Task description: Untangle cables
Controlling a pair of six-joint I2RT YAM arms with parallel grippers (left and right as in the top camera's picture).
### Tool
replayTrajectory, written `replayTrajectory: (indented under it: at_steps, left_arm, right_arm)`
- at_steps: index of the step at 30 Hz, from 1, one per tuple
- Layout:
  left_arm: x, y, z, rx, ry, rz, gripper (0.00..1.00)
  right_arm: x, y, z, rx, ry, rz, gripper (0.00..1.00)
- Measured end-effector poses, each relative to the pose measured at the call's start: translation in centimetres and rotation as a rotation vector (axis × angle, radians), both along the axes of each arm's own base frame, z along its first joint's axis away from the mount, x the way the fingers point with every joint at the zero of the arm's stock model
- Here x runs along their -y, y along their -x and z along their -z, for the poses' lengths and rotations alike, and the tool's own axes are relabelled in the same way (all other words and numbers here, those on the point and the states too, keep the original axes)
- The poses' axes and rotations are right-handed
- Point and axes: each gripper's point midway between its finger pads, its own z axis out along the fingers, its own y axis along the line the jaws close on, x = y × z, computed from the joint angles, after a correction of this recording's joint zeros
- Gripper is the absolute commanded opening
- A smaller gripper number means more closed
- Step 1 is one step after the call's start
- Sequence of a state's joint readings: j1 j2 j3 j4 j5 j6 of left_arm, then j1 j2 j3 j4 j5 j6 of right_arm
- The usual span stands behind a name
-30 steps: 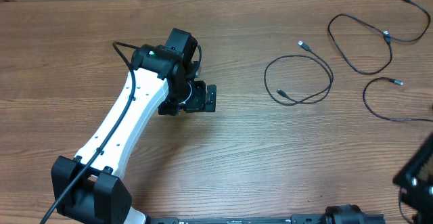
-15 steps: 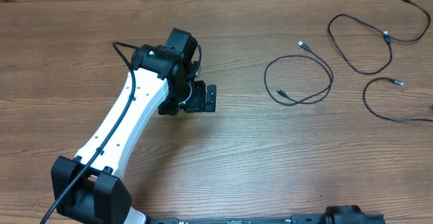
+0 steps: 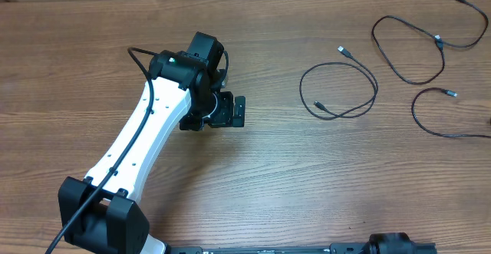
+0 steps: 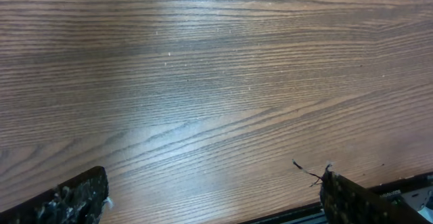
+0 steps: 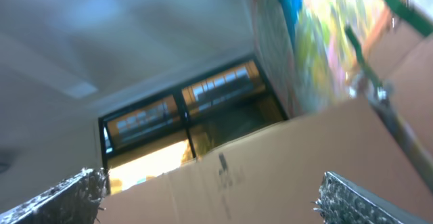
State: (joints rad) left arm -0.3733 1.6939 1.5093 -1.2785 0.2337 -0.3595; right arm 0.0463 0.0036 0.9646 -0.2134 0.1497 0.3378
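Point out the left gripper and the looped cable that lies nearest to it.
left gripper (image 4: 215, 178), left wrist view, midway between its open fingertips.
looped cable (image 3: 376, 89), overhead view, right side of the loop.

Reads as a robotics lab or test room, not a home. Noted beneath the left pincer (image 4: 216, 204) a bare wood-grain bench (image 3: 268, 177), with a white-and-black arm (image 3: 146, 139) based at its near edge beside a dark mounting rail (image 3: 307, 249). Sighted above the upturned right pincer (image 5: 210, 200): plain pale ceiling (image 5: 81, 41), dark-framed high windows (image 5: 189, 109), brown cardboard sheeting (image 5: 270, 170). Also caught a blurred colourful surface (image 5: 325, 48) above the cardboard; cannot identify.
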Motion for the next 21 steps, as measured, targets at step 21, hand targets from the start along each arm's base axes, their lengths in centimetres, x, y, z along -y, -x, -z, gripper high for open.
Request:
replayTrajectory:
  at_steps: [21]
  left_arm:
    - [0.0, 0.0, 0.0, 0.0, 0.0, 0.0, 1.0]
  right_arm:
    - [-0.8, -18.2, 22.5, -0.652, -0.091, -0.062, 1.0]
